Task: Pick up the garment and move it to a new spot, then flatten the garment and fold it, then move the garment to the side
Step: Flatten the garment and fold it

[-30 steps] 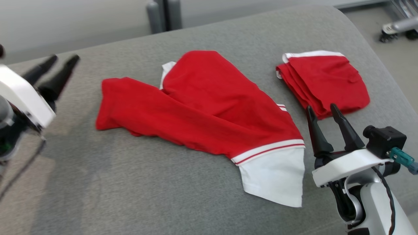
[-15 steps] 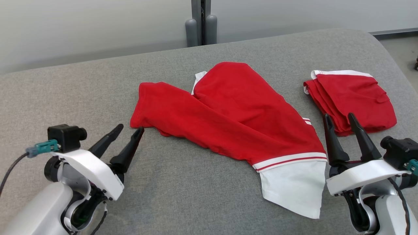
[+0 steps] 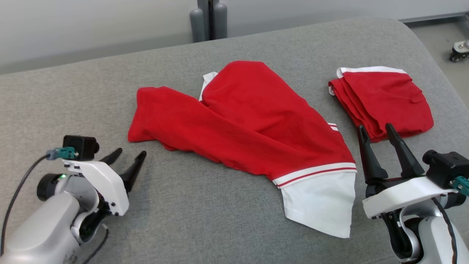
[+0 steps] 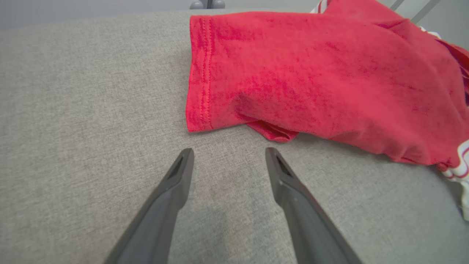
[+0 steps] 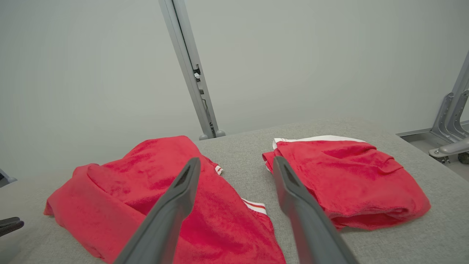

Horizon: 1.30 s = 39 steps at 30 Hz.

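Garment (image 3: 242, 121): is lying crumpled across the middle of the table (image 3: 73, 95), red cloth doubled over itself, its white panel (image 3: 318, 201) spread toward the near edge; it is not being held.
Left gripper (image 3: 131, 151): is being held low near the table's near left corner, just short of the garment's hem (image 4: 201, 73); jaws are standing wide apart and empty.
Right gripper (image 3: 375, 126): is being held by the near right corner, between the white panel and the folded pile (image 3: 384, 97); jaws are also spread wide, with nothing between them.
Folded pile: is lying toward the right edge, apart from the garment.
Risk, left side: a single layer is likely being offered at the hem corner, so the doubled cloth underneath could be left behind and dragged.
Risk, right side: the folded pile is sitting just beyond the right fingertips, so it could be nudged or caught by a reach aimed too far.
Risk, lift: uneven holds could be twisting the cloth further.
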### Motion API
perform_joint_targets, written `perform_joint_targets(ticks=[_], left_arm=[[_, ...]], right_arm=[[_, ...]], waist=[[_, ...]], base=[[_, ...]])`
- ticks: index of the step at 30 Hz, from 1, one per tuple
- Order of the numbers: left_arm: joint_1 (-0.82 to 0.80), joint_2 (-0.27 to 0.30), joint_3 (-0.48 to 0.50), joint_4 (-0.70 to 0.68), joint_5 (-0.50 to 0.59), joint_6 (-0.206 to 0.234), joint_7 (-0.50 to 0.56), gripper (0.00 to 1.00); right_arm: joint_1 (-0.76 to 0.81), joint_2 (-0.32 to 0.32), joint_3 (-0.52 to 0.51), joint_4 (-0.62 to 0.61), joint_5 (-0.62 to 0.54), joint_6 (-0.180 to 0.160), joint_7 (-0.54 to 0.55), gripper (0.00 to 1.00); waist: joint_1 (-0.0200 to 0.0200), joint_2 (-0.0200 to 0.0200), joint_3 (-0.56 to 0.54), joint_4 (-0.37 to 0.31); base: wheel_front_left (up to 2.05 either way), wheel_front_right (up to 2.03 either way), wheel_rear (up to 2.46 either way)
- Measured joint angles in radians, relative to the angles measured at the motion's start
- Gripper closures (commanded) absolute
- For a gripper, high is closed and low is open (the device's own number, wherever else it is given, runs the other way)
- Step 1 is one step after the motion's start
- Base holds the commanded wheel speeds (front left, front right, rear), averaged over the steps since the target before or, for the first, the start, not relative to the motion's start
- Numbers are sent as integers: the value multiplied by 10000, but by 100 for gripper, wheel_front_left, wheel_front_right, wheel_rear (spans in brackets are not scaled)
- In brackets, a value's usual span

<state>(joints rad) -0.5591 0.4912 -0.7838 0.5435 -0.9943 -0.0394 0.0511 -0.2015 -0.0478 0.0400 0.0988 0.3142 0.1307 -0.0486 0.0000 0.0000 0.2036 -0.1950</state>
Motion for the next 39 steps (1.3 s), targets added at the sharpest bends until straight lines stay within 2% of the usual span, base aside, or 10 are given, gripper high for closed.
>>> perform_joint_targets(ticks=[7, 16, 17, 18, 19, 24, 30, 34, 39], left_arm=[[-1032, -230, -326, 2071, 374, -564, -4, 0], [-1931, -736, -441, 3507, 316, -842, -418, 0], [-1969, -817, -477, 3501, 224, -853, -431, 18], [-2011, -878, -556, 3473, 226, -872, -483, 55], [-2049, -901, -619, 3427, 222, -878, -516, 100], [-1983, -796, -1085, 2823, -40, -903, -330, 100], [-1669, -77, -1672, 1473, -351, -903, 328, 100], [-1483, 796, -2013, 77, -690, -903, 1329, 100], [-1160, 2242, -2313, -1965, -1156, -903, 2876, 100]], right_arm=[[-48, -2, 46, -2, 8, 0, -46, 0], [-151, 0, 73, 54, 52, 0, -136, 0], [-148, 0, 48, 56, 50, 0, -140, 0], [-146, 0, 12, 54, 42, 0, -151, 0], [-137, 0, -19, 58, 33, 0, -151, 0], [-29, 4, -203, 102, -29, 0, -136, 0], [106, 2, -533, 169, -157, 0, 17, 0], [241, -13, -619, 178, -203, 0, 270, 0], [357, -226, -568, 178, -136, 0, 719, 0]], waist=[[0, 0, 425, -407], [0, 0, 726, -803], [0, 0, 717, -805], [0, 0, 702, -797], [0, 0, 676, -783], [0, 0, 354, -662], [0, 0, -246, -267], [0, 0, -642, 122], [0, 0, -1089, 597]], base=[[0, 0, 0], [0, 0, 0], [0, 0, 0], [0, 0, 0], [0, 0, 0], [0, 0, 0], [0, 0, 0], [0, 0, 0], [0, 0, 0]])
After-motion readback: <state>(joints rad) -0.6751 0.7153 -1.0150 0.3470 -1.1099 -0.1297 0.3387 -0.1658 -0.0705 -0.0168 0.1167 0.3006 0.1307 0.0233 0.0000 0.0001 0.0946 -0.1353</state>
